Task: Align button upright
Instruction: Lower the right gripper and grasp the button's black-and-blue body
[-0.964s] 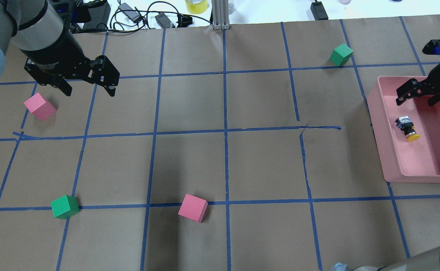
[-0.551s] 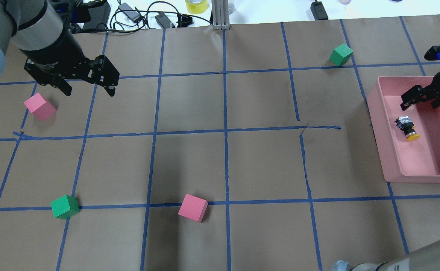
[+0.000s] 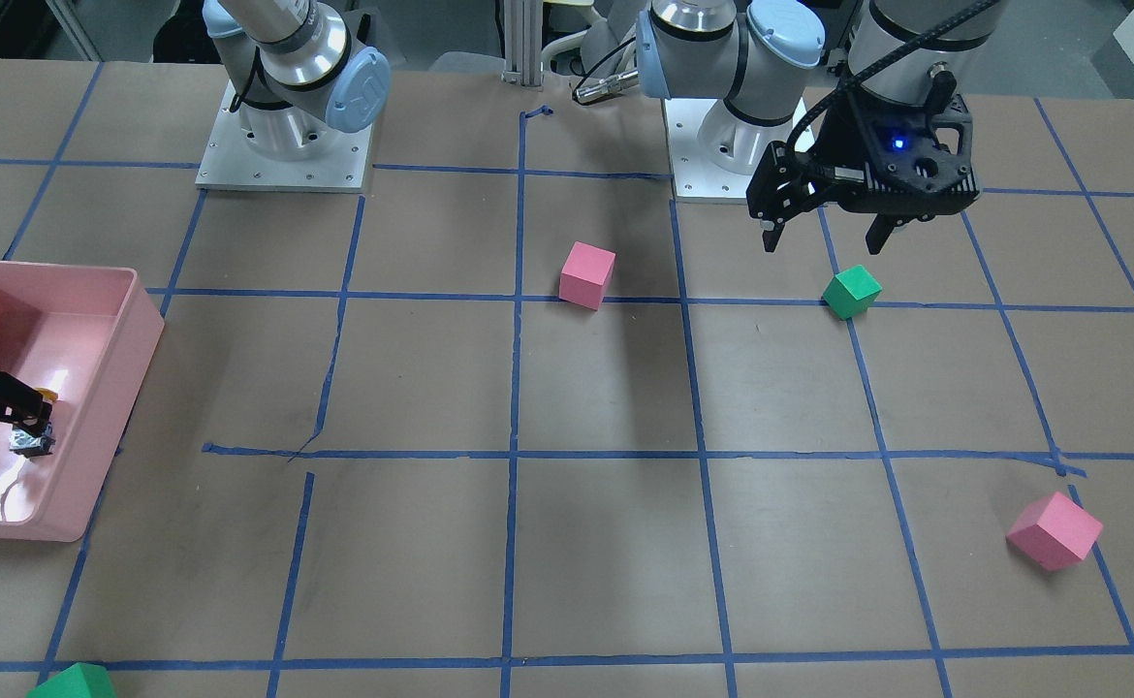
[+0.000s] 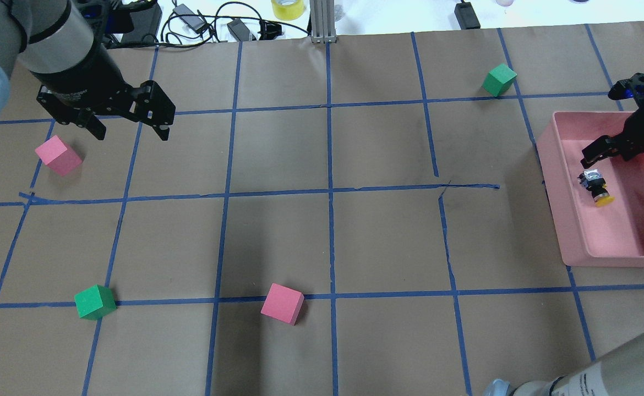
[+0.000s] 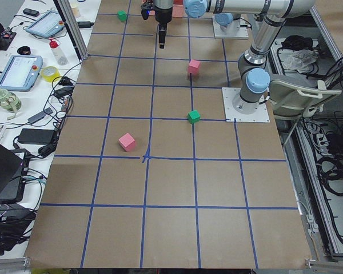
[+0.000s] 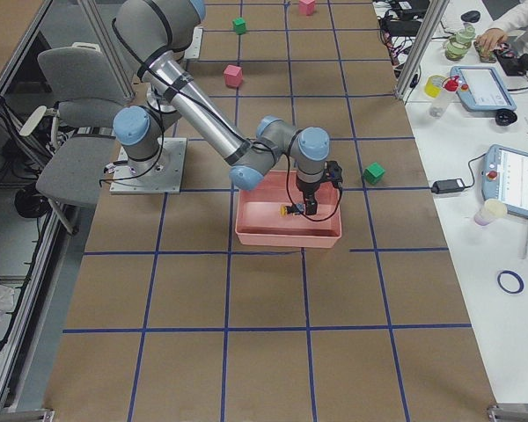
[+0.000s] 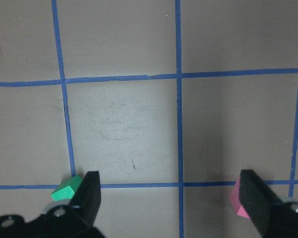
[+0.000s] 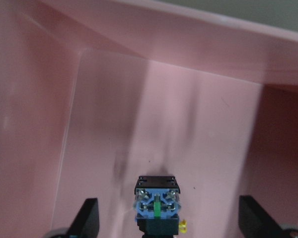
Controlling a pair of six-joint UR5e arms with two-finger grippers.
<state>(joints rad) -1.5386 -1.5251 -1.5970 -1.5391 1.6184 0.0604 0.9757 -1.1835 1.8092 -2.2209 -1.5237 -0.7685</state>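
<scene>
Two robot arms at a gridded table (image 4: 388,236) with a pink bin (image 4: 564,209).
The left gripper (image 4: 130,133) hangs spread above the table; the right gripper (image 4: 608,155), also spread, is low in the bin, right by the button (image 4: 596,188), which lies on its side.

No readable text in sight

Faint white print on left arm (image 4: 70,94) and right arm (image 4: 594,378), too blurred to make out.

Glossy pink plastic bin (image 3: 107,417), matt brown paper tbl cover (image 4: 278,242) (blue tape lines (image 4: 329,143))
</scene>
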